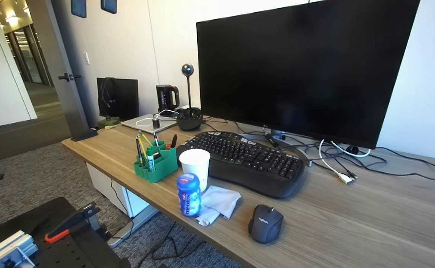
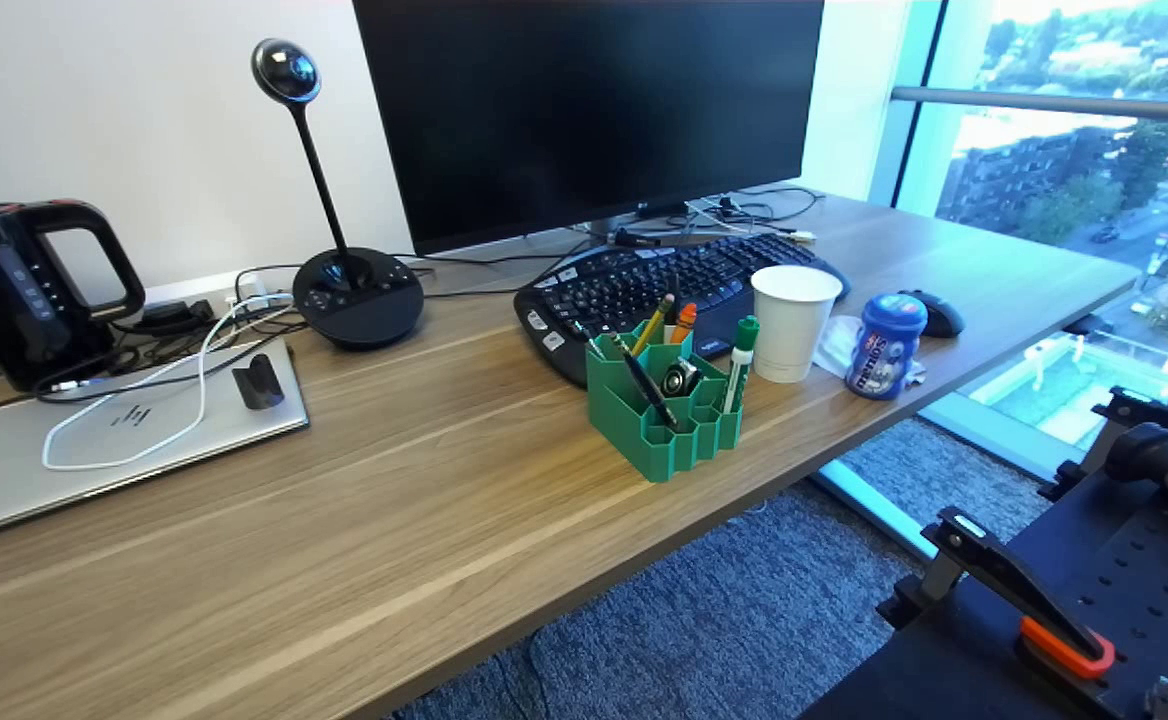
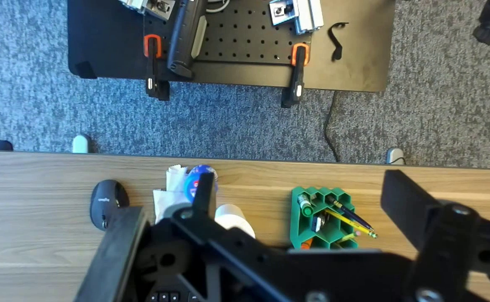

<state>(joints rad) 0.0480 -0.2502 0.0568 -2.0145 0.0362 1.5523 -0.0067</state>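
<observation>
My gripper (image 3: 301,181) shows only in the wrist view, open with its fingers wide apart and nothing between the tips. It is above the desk; below it, apart from it, stands a green pen holder (image 3: 296,222) with pens, pencils and a green-capped marker (image 3: 306,206). The holder also shows in both exterior views (image 1: 165,165) (image 2: 634,420). A white paper cup (image 1: 195,163) (image 2: 789,325) and a blue Mentos bottle (image 1: 189,195) (image 2: 884,345) stand beside it, partly hidden by the left finger in the wrist view. A white cloth (image 1: 221,199) lies by the bottle.
A black keyboard (image 1: 247,160) and a mouse (image 1: 266,224) lie before a large monitor (image 1: 299,74). A webcam on a stand (image 2: 359,295), a closed laptop (image 2: 174,420), a kettle (image 2: 34,290) and loose cables are at the back. A black cart (image 3: 249,71) with clamps stands across a gap.
</observation>
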